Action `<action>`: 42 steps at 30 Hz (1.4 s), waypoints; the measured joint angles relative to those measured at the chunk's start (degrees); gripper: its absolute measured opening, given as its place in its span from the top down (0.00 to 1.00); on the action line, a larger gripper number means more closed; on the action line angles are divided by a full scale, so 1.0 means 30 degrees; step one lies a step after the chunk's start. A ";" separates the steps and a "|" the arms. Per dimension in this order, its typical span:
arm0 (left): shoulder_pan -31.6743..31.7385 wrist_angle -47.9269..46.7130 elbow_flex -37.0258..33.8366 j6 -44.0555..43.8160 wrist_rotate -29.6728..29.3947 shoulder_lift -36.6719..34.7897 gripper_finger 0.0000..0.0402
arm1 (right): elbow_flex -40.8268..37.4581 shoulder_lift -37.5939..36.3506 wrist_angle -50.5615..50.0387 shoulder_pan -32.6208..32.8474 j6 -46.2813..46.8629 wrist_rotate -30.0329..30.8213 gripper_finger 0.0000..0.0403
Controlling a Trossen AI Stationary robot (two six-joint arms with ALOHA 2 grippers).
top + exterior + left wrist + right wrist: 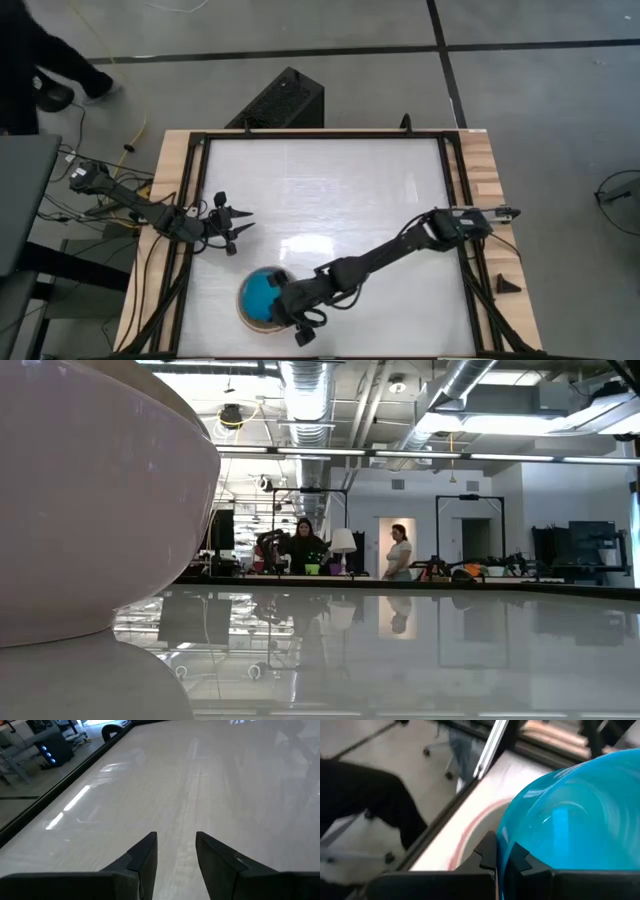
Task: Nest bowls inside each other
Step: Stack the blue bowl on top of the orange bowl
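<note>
A teal bowl (260,290) sits over a larger bowl whose pale rim (246,315) shows beneath it, near the table's front edge, left of centre. My right gripper (284,303) reaches in from the right and is shut on the teal bowl (570,815). A salmon-pink rim (469,827) curves under it in the right wrist view. In the low view a large pale bowl (90,510) stands on its foot, close to the camera at the left. My left gripper (236,224) waits open above the table's left side, with nothing between its fingers (145,857). My right gripper pinches the teal bowl's rim (506,836) on the side toward the table's right. One finger (521,859) is inside the bowl and the other (486,856) outside. The fingers slant down from the table's right. Whether the bowl's bottom rests in the bowl below, I cannot tell.
The dark table frame (190,200) borders the white top, with wide bare surface toward the far and right sides. A small black wedge (506,285) lies on the right wooden border. A black box (285,100) stands beyond the far edge. People stand far off in the room (300,545).
</note>
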 joint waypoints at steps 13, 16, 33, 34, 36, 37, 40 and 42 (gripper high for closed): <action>0.0002 -0.0015 0.0000 0.0000 0.0022 0.0029 0.69 | 0.1105 0.0760 -0.2061 -0.0488 -0.0424 0.0427 0.89; -0.0005 -0.0015 0.0000 0.0000 0.0025 0.0029 0.69 | 0.1105 0.0750 -0.2715 -0.0624 0.0400 0.0430 0.87; -0.0005 -0.0036 0.0000 0.0000 0.0004 0.0029 0.69 | 0.2016 0.0720 -0.5434 -0.0694 0.1758 0.0751 0.63; -0.0002 -0.0036 0.0000 0.0000 0.0004 0.0029 0.69 | 0.2270 0.0699 -0.5818 -0.0694 0.1741 0.0859 0.59; -0.0002 -0.0036 0.0000 0.0000 0.0004 0.0029 0.69 | 0.2820 0.0692 -0.6888 -0.0701 0.1685 0.0866 0.52; -0.0001 -0.0036 0.0000 0.0000 0.0004 0.0032 0.69 | 0.3170 0.0692 -0.7449 -0.0701 0.1681 0.0866 0.49; -0.0005 -0.0036 0.0000 0.0000 0.0004 0.0029 0.69 | 0.4281 0.0679 -0.8721 -0.0701 0.1745 0.0866 0.41; -0.0004 -0.0036 0.0000 0.0000 0.0004 0.0029 0.69 | 0.4743 0.0641 -0.9274 -0.0700 0.1773 0.0866 0.38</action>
